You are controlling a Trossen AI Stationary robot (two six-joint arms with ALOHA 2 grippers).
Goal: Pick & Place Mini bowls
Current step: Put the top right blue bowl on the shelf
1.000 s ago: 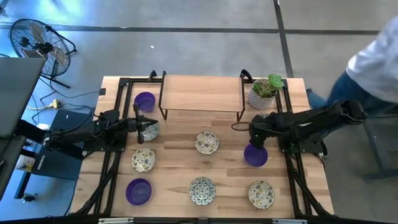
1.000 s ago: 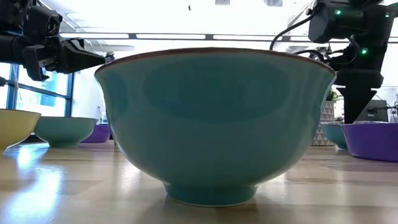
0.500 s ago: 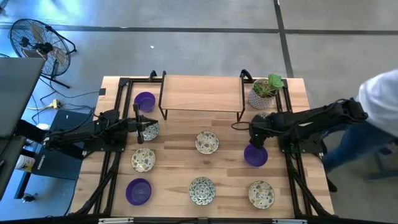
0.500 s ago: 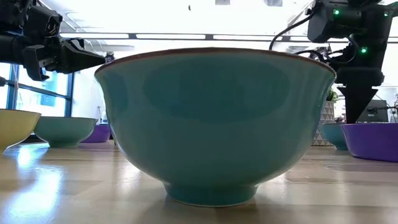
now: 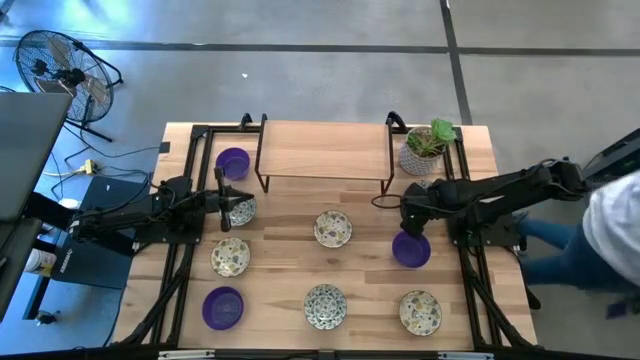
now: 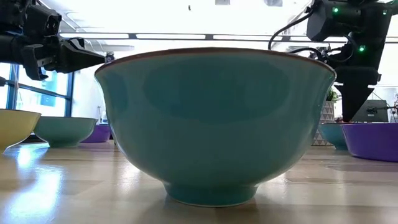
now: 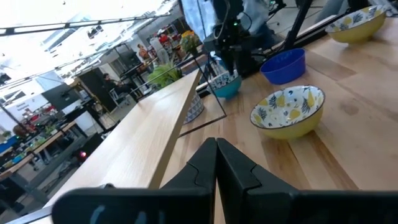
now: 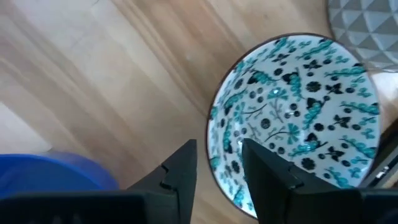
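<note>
Several mini bowls stand on their bases on the table: purple ones (image 5: pixel 232 162) (image 5: pixel 222 307) (image 5: pixel 410 250) and patterned ones (image 5: pixel 333 228) (image 5: pixel 325 305) (image 5: pixel 420 311) (image 5: pixel 230 256). My left gripper (image 5: pixel 228 205) (image 7: pixel 216 155) is shut and hovers level above a patterned bowl (image 5: pixel 243 210). My right gripper (image 5: pixel 411 226) (image 8: pixel 217 152) is open and points down. It stands astride the rim of a teal-patterned bowl (image 8: pixel 292 106) between the purple bowl (image 8: pixel 50 171) and the plant pot (image 5: pixel 422 150). In the high view my right arm hides that bowl. My right gripper comes from above with one finger (image 8: pixel 180 171) outside and one finger (image 8: pixel 267 177) inside the near rim (image 8: pixel 214 134) of the teal-patterned bowl. The bowl sits on the table. Whether the fingers touch the rim cannot be told.
A wooden riser shelf (image 5: pixel 325 150) stands at the far middle, with the potted plant to its right. In the low view a big teal bowl (image 6: pixel 214 124) fills the foreground. A person (image 5: pixel 615 225) stands beyond the table's right edge. A fan (image 5: pixel 60 70) stands on the floor at far left.
Both arms have kept still. The person beside the table's right edge has moved toward the near side.
</note>
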